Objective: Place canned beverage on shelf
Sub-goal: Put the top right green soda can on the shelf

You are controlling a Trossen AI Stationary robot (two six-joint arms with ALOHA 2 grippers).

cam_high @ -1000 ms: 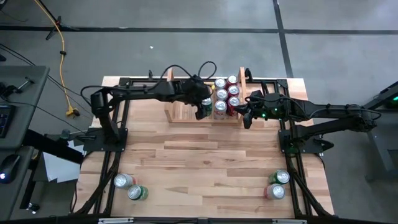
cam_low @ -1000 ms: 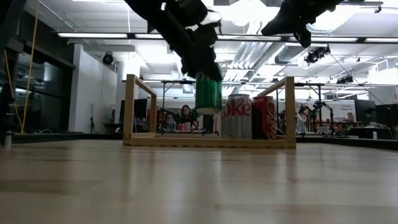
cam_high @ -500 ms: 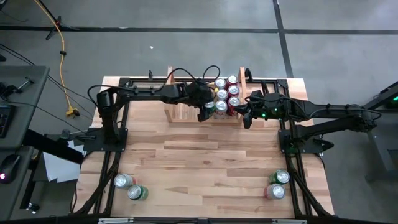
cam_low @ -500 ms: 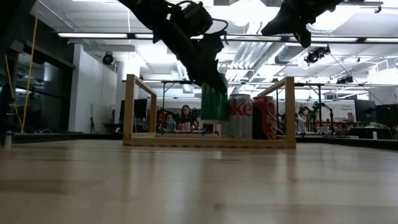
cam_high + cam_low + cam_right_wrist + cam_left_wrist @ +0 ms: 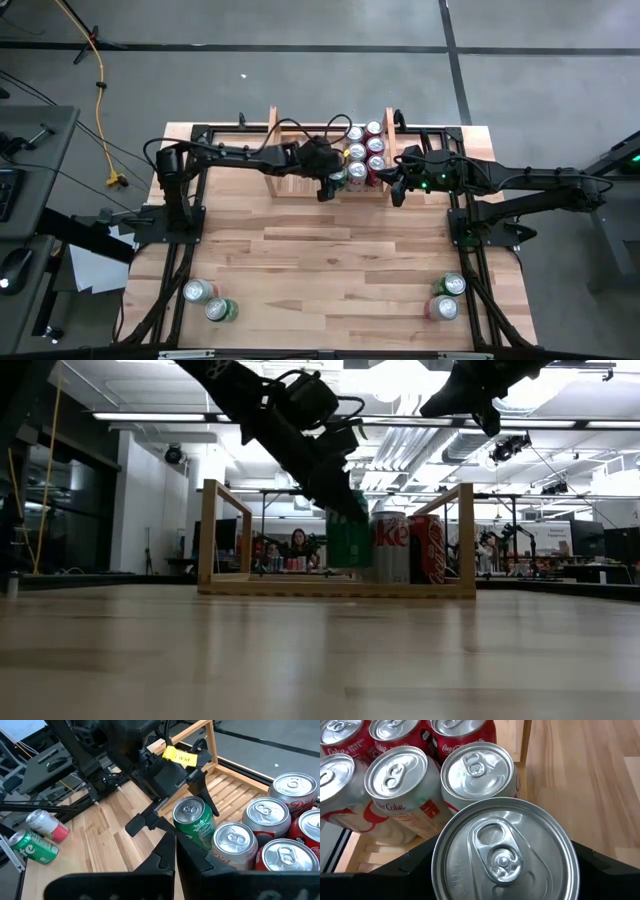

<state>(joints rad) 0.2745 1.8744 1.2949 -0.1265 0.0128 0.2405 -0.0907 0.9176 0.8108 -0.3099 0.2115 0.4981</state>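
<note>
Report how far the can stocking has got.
Done: six cans stand at the right end of the shelf. In hand: the left gripper holds a green can at the shelf's front edge, beside them. The right gripper waits shut by the shelf's right board. Left: two cans at each near table corner.

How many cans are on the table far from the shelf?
4: a silver can and a green can at the front-left corner; a second green can and a red can front-right. None seems hidden.
</note>
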